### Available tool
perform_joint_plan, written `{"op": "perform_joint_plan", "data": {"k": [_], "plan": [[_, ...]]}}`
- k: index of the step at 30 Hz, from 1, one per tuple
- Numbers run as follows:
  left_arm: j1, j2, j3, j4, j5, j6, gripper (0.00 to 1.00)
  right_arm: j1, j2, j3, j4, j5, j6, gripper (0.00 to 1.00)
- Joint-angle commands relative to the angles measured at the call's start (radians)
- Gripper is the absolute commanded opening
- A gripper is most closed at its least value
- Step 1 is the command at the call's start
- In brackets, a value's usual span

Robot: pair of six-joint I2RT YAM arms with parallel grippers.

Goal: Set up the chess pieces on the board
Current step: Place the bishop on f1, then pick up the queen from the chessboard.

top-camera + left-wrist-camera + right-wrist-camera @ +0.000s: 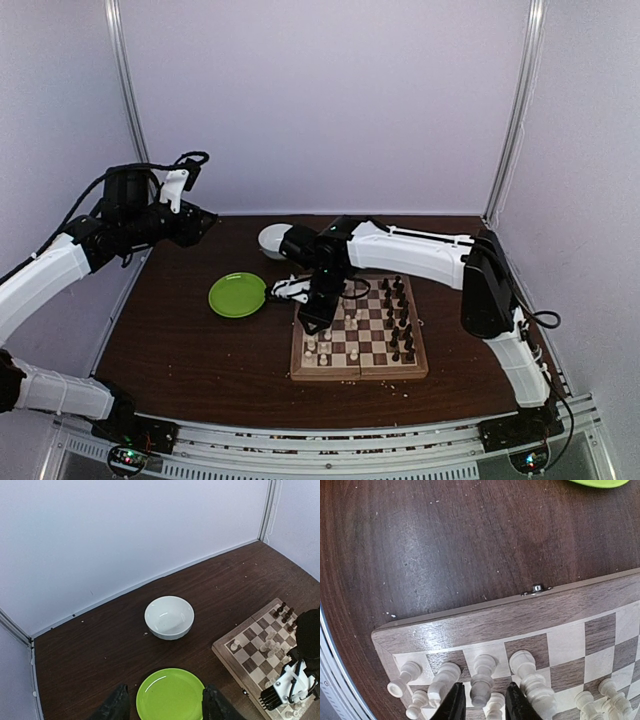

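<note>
The board point(372, 370) lies right of centre on the table. Dark pieces point(400, 318) stand along its right side and cream pieces point(325, 346) along its left side. My right gripper point(314, 314) hangs over the board's left edge. In the right wrist view it point(484, 692) is open, its fingers point(454, 704) straddling an upright cream piece point(482, 677) in the edge row of the board point(520, 614), with small gaps on both sides. My left gripper point(167, 706) is open and empty, held high at the back left point(196, 224).
A round green plate point(237, 295) lies left of the board, under my left gripper's view point(170, 695). An empty white bowl point(169, 617) stands behind it. Pale crumbs dot the dark table. Walls close in the back and sides.
</note>
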Motion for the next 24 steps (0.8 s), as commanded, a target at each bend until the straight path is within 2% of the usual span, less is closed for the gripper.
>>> {"op": "perform_joint_plan", "data": {"k": [1, 7, 10, 13, 20, 24], "plan": [[0.005, 0.008, 0.003, 0.016, 0.021, 0.012, 0.51, 0.006, -0.102, 0.025, -0.008, 0.0, 0.019, 0.29], [0.005, 0.029, 0.001, 0.016, 0.031, 0.021, 0.51, 0.004, -0.178, 0.008, -0.026, 0.014, 0.009, 0.29], [0.005, 0.056, 0.001, 0.023, 0.108, 0.02, 0.51, -0.011, -0.271, -0.045, -0.015, 0.022, -0.004, 0.29], [-0.022, 0.094, 0.018, 0.03, 0.184, -0.016, 0.51, -0.058, -0.415, -0.198, 0.056, 0.009, -0.007, 0.29], [-0.222, 0.25, 0.161, -0.057, 0.07, -0.013, 0.48, -0.316, -0.715, -0.596, 0.254, -0.149, -0.013, 0.29], [-0.337, 0.402, 0.272, -0.084, 0.091, -0.006, 0.45, -0.475, -0.845, -0.797, 0.355, -0.24, 0.003, 0.3]]}}
